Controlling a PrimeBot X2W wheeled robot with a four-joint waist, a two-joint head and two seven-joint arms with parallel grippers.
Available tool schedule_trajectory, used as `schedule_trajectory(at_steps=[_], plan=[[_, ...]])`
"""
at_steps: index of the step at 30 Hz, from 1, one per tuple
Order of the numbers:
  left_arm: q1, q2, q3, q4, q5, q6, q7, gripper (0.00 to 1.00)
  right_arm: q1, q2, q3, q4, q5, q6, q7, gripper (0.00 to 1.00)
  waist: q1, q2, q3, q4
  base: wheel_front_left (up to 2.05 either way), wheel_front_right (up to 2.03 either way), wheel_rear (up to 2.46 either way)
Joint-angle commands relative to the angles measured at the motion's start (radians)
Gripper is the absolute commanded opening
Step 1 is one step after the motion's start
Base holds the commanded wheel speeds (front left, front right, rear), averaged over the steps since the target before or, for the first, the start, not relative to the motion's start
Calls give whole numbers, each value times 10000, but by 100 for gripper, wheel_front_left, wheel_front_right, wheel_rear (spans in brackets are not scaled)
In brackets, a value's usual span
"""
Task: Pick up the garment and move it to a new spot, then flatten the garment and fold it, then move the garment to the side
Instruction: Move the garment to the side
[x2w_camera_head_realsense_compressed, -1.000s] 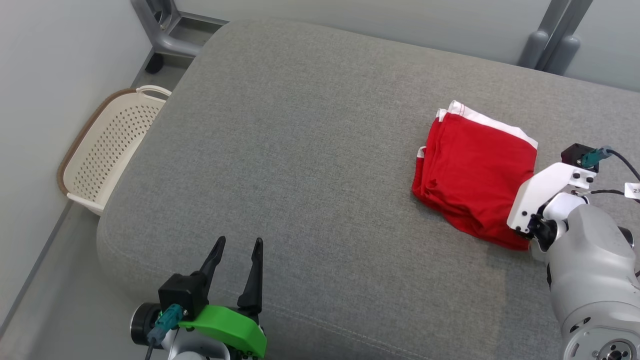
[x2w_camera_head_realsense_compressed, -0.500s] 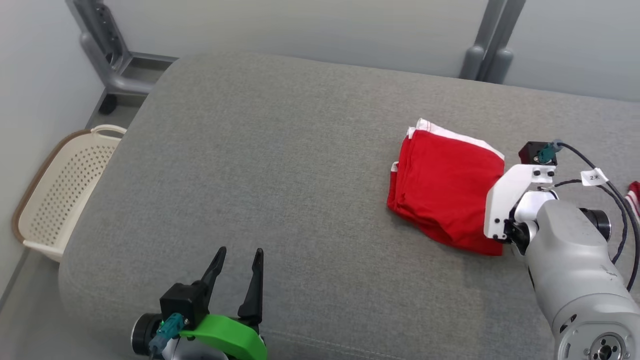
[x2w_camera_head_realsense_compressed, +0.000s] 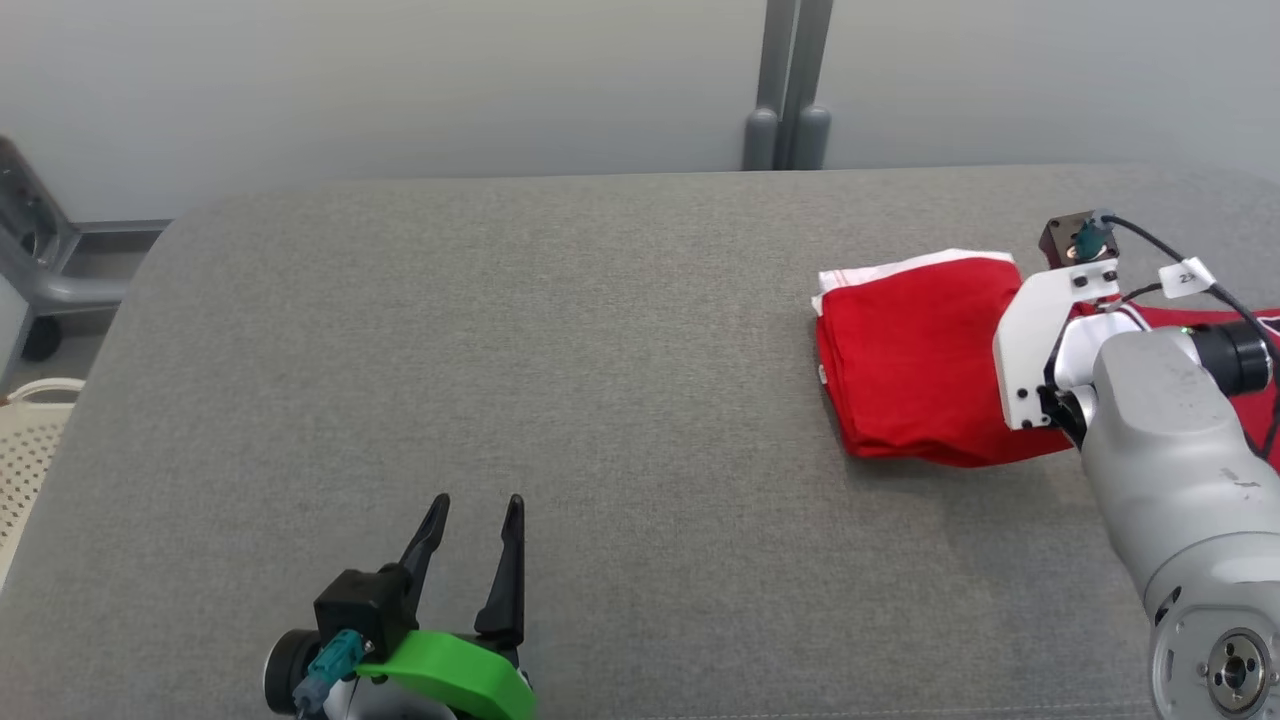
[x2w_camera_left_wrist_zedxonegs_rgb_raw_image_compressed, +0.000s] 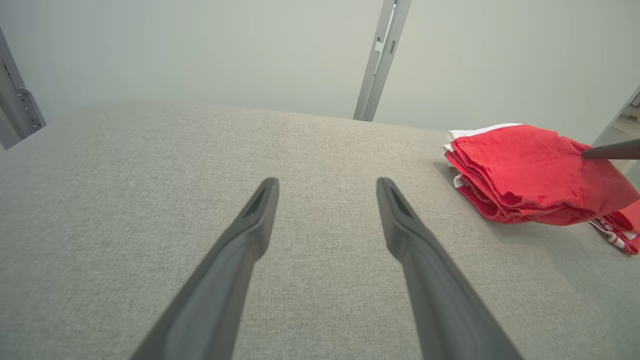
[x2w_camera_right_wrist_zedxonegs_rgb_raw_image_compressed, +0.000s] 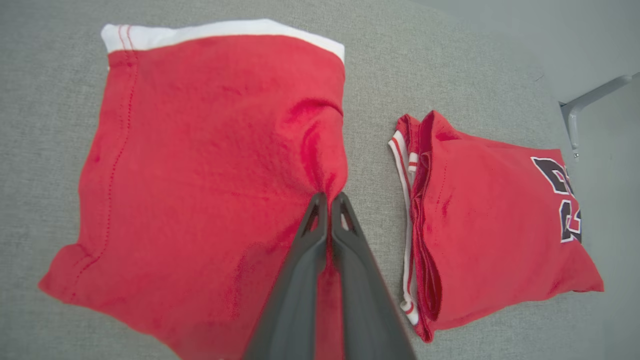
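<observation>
Red folded garment (x2w_camera_right_wrist_zedxonegs_rgb_raw_image_compressed: 200, 165) is held by the right gripper (x2w_camera_right_wrist_zedxonegs_rgb_raw_image_compressed: 329, 197), whose fingers are pinching its edge beside a red jersey (x2w_camera_right_wrist_zedxonegs_rgb_raw_image_compressed: 500, 220), while the left gripper (x2w_camera_head_realsense_compressed: 478, 505) is hovering open, well apart.

Garment (x2w_camera_head_realsense_compressed: 915, 370) is partly lifted off cushion (x2w_camera_head_realsense_compressed: 500, 350), just beside jersey (x2w_camera_right_wrist_zedxonegs_rgb_raw_image_compressed: 490, 215).
</observation>
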Motion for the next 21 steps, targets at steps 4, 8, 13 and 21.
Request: schedule_trajectory(at_steps=[4,8,13,21], plan=[[-262,-64,-23,49,-1,-67,-87,100,-393,-442,672,56,-214,-18,59,0,0,-1,215,-875,0,0,0],[-407,-87,-82,121,47,-105,-109,100,-732,-830,1251,79,-232,-18,97,0,0,-1,419,-1062,0,0,0],[-604,-49,-111,196,65,-180,-147,100,-1052,-1251,1966,108,-22,-20,28,0,0,-1,690,-1096,0,0,0],[-740,68,-125,292,19,-217,-144,100,-1287,-1890,2934,119,230,-20,74,0,0,-1,833,-958,0,0,0]])
